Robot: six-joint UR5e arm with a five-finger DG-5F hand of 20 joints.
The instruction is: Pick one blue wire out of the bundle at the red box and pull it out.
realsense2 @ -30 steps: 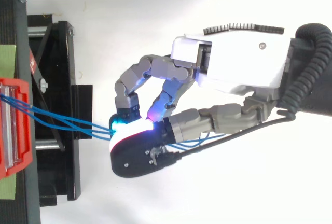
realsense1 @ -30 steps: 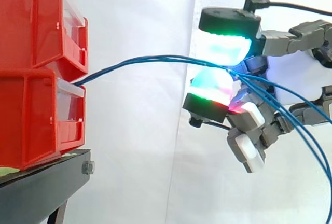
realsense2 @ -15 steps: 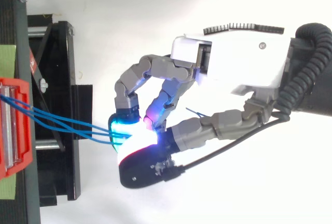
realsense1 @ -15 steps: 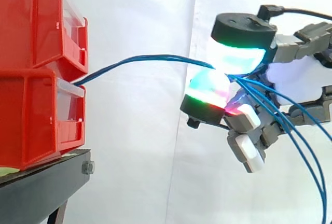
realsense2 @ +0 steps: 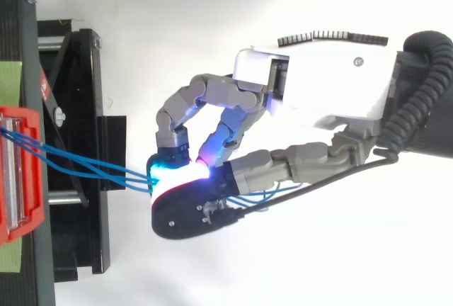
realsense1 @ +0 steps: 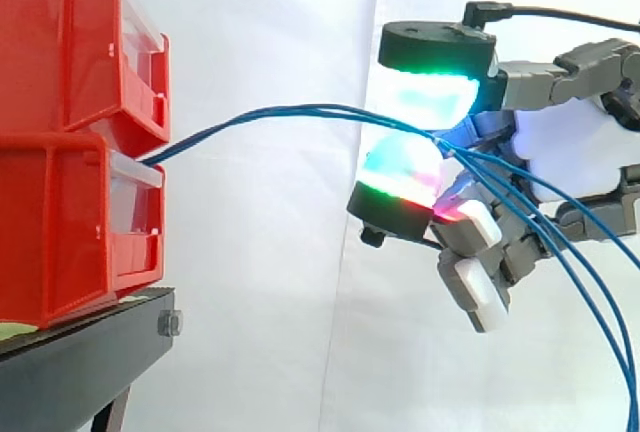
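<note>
Three blue wires [realsense1: 280,112] leave the gap between two stacked red bins [realsense1: 70,222] at the left and arc rightward to my hand [realsense1: 565,147]. There they run between a glowing upper pad [realsense1: 430,92] and a lower pad [realsense1: 400,167], which are curled close round them. Behind the pads the wires hang down toward the lower right. From above, the wires [realsense2: 92,171] run from the red bin [realsense2: 21,171] to the curled fingers of my hand [realsense2: 318,86], which stands well clear of the bin.
The bins sit on a black stand [realsense1: 80,352] with a bolt at its corner; its frame [realsense2: 78,143] juts toward the hand. A white curtain hangs behind.
Half a second ago the upper pad sat lower and further right, pressed onto the lower pad. It has since lifted and shifted left. The wires keep the same arc.
</note>
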